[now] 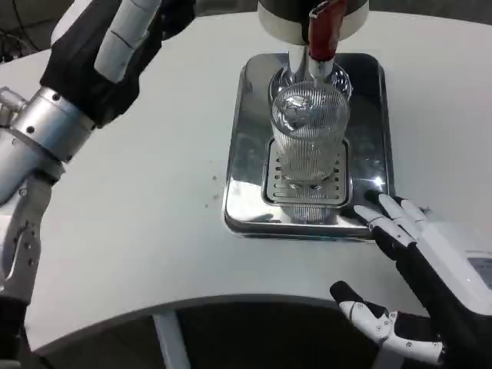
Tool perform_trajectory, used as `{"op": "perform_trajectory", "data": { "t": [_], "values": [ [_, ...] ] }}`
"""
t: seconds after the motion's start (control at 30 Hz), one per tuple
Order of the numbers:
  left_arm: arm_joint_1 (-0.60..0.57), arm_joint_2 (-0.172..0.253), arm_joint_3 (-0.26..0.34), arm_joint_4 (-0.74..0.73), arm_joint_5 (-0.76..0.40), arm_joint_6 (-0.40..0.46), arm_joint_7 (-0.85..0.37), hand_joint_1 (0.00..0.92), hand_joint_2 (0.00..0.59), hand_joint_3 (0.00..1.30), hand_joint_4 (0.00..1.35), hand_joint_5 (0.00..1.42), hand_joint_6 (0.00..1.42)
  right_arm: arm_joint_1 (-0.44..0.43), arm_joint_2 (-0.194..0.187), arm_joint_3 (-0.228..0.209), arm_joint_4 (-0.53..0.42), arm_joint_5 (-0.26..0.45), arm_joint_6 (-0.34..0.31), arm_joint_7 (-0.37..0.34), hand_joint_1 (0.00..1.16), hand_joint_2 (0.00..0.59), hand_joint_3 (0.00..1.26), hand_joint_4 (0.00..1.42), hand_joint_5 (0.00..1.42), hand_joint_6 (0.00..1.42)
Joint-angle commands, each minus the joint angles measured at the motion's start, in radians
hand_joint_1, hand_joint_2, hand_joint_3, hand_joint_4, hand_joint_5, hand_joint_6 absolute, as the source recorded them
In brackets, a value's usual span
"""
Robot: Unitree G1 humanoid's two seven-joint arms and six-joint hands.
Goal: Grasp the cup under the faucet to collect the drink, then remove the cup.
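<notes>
A clear ribbed glass cup (309,140) stands upright on the drip grate of a shiny steel tray (243,154), right under the faucet (310,63) with its red lever (324,28). My left hand (108,54) is raised high at the upper left, well clear of the cup, holding nothing; its fingertips are cut off by the picture's top edge. My right hand (419,288) lies open at the lower right, fingers spread, its fingertips near the tray's front right corner but holding nothing.
The dispenser's round steel body (307,14) stands at the tray's back. White table (154,215) stretches to the left of the tray, with its curved front edge close below.
</notes>
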Motion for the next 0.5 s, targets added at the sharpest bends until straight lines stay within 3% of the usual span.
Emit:
{"op": "perform_trajectory", "data": {
  "t": [0.03, 0.2, 0.5],
  "values": [
    [-0.064, 0.005, 0.024, -0.014, -0.06, 0.136, -0.08, 0.0, 0.057, 0.14, 0.09, 0.22, 0.19, 0.02, 0.011, 0.003, -0.012, -0.002, -0.006, -0.008, 0.39, 0.402, 0.14, 0.0, 0.0, 0.0],
    [-0.125, -0.013, 0.019, 0.013, -0.051, 0.223, -0.124, 0.0, 0.054, 0.13, 0.08, 0.21, 0.18, 0.025, 0.014, 0.001, -0.016, -0.002, -0.009, -0.009, 0.39, 0.405, 0.14, 0.0, 0.0, 0.0],
    [-0.224, -0.051, -0.013, 0.132, 0.02, 0.247, -0.17, 0.0, 0.055, 0.13, 0.07, 0.21, 0.17, 0.032, 0.012, -0.01, -0.02, 0.008, -0.015, -0.009, 0.39, 0.405, 0.14, 0.0, 0.0, 0.0]
  ]
}}
